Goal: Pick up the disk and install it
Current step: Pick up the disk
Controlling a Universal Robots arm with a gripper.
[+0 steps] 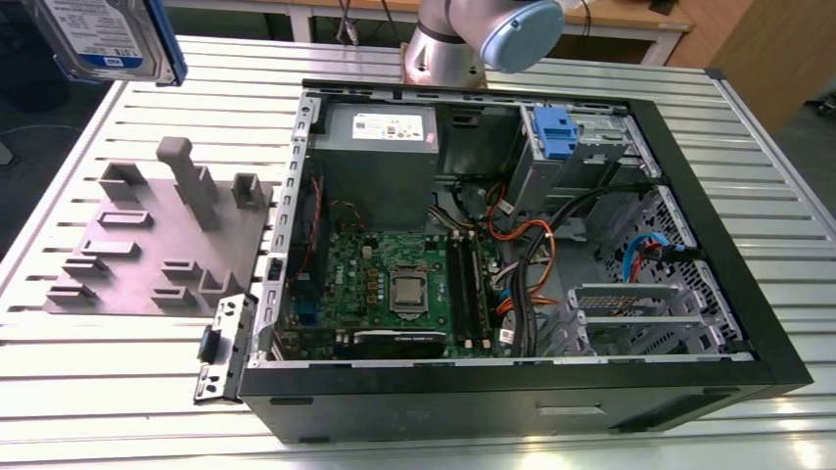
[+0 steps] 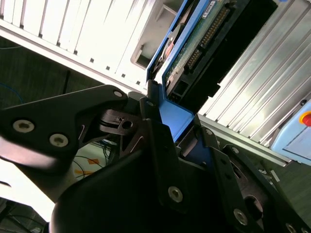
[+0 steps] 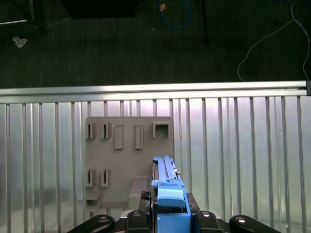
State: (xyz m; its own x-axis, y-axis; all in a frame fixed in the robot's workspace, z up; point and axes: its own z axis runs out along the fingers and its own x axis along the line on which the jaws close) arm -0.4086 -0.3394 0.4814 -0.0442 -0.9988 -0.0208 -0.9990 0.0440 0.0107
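Exterior view: disk (image 1: 102, 37) raised high at the exterior view's left, over grey fixture plate (image 1: 157, 250) | both wrist views: gripper (image 3: 166, 216) (image 2: 177, 128) clamped on disk's blue carrier | open PC case (image 1: 523, 245) well apart on slatted table (image 1: 131, 392)

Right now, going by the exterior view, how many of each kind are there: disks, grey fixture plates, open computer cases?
Disk: 1
Grey fixture plate: 1
Open computer case: 1
Total: 3
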